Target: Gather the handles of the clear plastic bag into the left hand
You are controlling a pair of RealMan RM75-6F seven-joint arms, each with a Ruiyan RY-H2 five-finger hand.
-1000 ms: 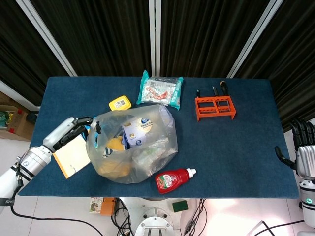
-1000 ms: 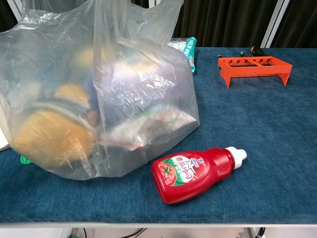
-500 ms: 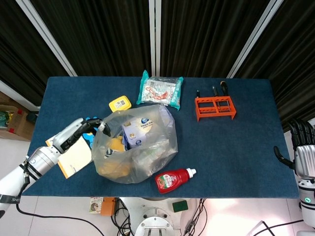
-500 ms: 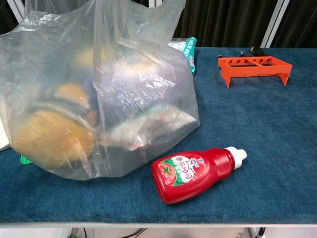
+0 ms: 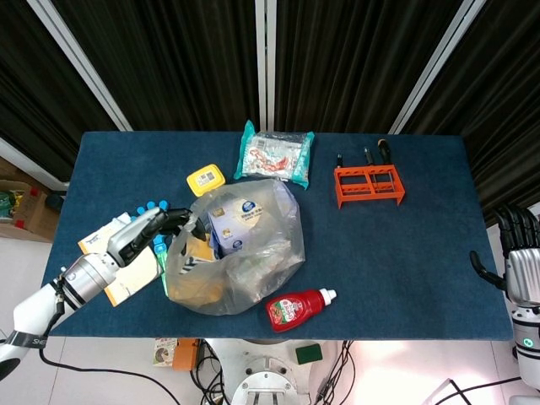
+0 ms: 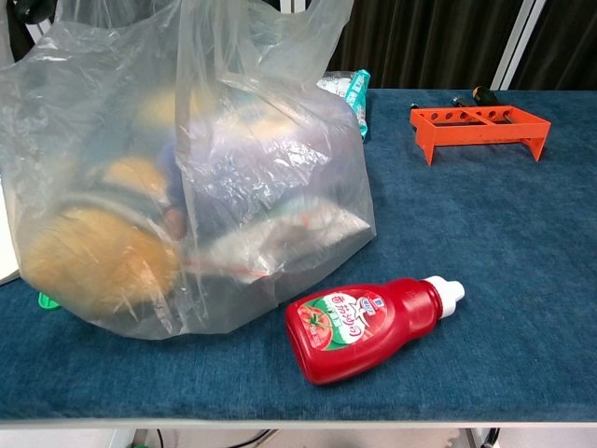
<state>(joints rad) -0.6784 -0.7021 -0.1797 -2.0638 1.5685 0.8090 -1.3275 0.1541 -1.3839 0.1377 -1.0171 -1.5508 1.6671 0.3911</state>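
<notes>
At the clear plastic bag's (image 5: 240, 253) left rim, left hand (image 5: 148, 232) fingers extended (grip unclear); right hand (image 5: 523, 266) off-table, loosely spread.

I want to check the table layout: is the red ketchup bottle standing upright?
No, the ketchup bottle lies on its side on the blue table, its white cap pointing right, next to the clear plastic bag.

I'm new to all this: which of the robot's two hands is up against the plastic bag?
The left hand, reaching onto the table at the bag. The right hand hangs off the table's right edge.
</notes>
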